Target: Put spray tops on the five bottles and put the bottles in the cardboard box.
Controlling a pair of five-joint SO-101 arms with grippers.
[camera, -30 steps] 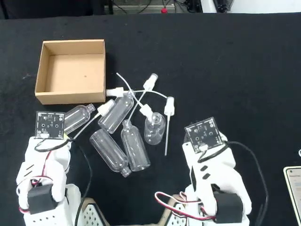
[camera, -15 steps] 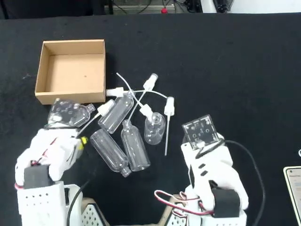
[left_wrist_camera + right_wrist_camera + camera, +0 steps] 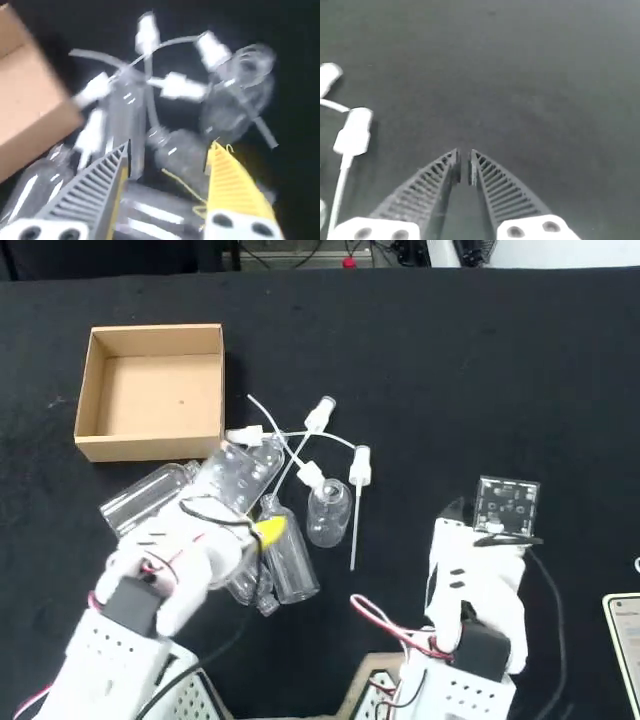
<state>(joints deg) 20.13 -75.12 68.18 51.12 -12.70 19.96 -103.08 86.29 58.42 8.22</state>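
Observation:
Several clear bottles lie in a heap on the black table right of the open cardboard box; one bottle stands upright. White spray tops with thin tubes lie loose among them, one at the heap's right side. My left gripper is open above the heap, with the neck of a lying bottle between its grey and yellow fingers. Its yellow finger shows beside the bottle. My right gripper is shut over bare cloth, right of a spray top.
Another bottle lies apart, just below the box's front wall. A white device sits at the table's right edge. Bare black cloth spreads right of the heap and behind it. Cables run along the far edge.
My left arm has swung right, from below the box to over the bottle heap. My right arm has turned right, away from the bottles.

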